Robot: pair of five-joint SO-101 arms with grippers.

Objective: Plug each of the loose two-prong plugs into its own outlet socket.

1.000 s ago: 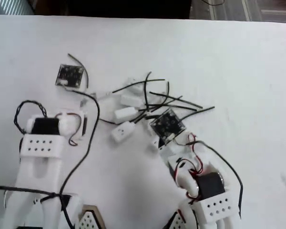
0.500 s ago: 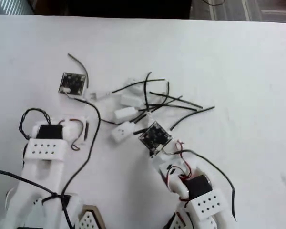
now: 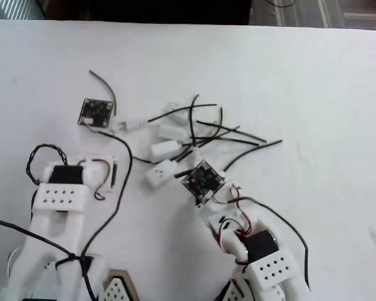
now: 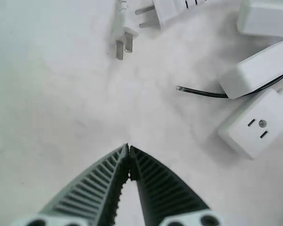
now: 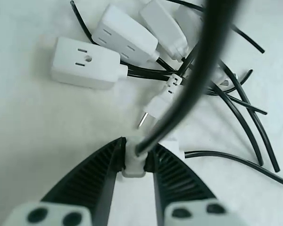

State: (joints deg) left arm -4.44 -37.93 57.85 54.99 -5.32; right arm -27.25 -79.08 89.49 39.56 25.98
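Right end effector (image 5: 134, 149) pinching a white plug (image 5: 133, 165) close to an outlet socket (image 5: 85, 63), black cord (image 5: 198, 80) rising from it, arm angled far-left, left end effector (image 4: 129, 151) pressed together over bare worktop (image 4: 61, 103), loose plug (image 4: 124, 37) with prongs pointing at it.

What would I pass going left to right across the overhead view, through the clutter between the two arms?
Dark square board → loose white plug → nearest outlet socket → second dark square board → black cord end.

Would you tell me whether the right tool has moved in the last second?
Yes. The right tool has shifted leftward in the high view, toward the unmoved outlet socket.
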